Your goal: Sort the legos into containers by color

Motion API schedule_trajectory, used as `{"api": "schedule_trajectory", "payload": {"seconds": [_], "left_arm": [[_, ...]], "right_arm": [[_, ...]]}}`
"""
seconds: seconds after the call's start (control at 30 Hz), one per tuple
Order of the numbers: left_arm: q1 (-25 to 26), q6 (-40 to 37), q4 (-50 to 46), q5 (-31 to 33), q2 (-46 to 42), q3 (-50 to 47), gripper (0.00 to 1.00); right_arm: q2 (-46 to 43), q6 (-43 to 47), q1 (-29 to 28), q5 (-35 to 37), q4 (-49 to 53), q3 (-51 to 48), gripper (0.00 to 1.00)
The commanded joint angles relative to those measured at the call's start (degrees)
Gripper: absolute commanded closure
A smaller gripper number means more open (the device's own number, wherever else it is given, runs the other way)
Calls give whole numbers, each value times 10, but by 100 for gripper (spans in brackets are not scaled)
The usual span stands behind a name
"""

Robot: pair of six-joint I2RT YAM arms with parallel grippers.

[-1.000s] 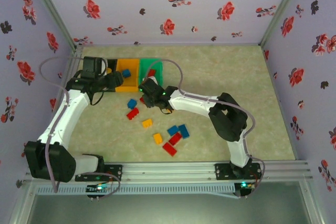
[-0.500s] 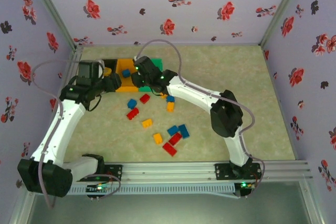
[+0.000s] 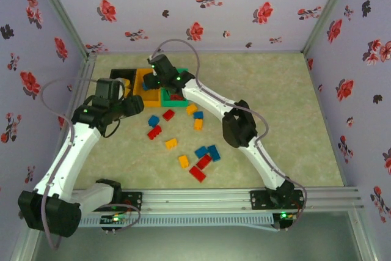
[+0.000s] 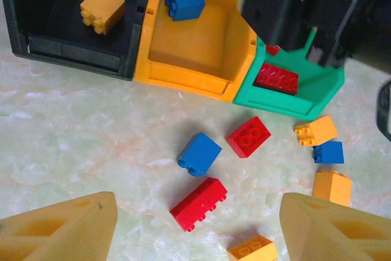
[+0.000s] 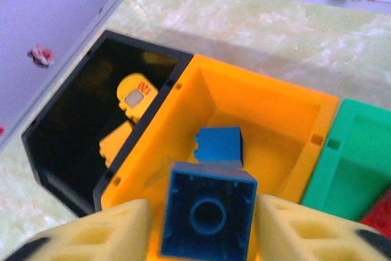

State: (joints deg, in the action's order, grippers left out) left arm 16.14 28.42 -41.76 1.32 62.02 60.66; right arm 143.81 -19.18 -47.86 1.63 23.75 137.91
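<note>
A lab test booth: floral-papered walls [image 3: 214, 4] enclosing a railed table [image 3: 275, 90].

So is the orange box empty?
Not empty. The orange bin has a blue brick lying on its floor, plain in both wrist views.

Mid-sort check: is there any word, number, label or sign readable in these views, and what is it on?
No text is readable in these views.
Yellow piece in the black bin: small grey patch with a red mark, too blurred to read.
Loose red brick: stud markings, if any, too small to read.
</note>
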Motion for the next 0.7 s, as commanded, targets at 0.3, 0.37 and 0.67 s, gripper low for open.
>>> {"api": "schedule_trajectory", "payload": {"seconds": [0.3,0.37,0.67], "left_arm": [[15,9,-7,11,5,-9,28],[19,10,-4,12,9,-12,27],[69,41,-4,12,23,-43,28]], "right_arm": [[-87,11,25,-35,1,-81,22],[-143,11,25,-33,-31,-157,22],[-352,12,23,9,-96,-437,21]]}}
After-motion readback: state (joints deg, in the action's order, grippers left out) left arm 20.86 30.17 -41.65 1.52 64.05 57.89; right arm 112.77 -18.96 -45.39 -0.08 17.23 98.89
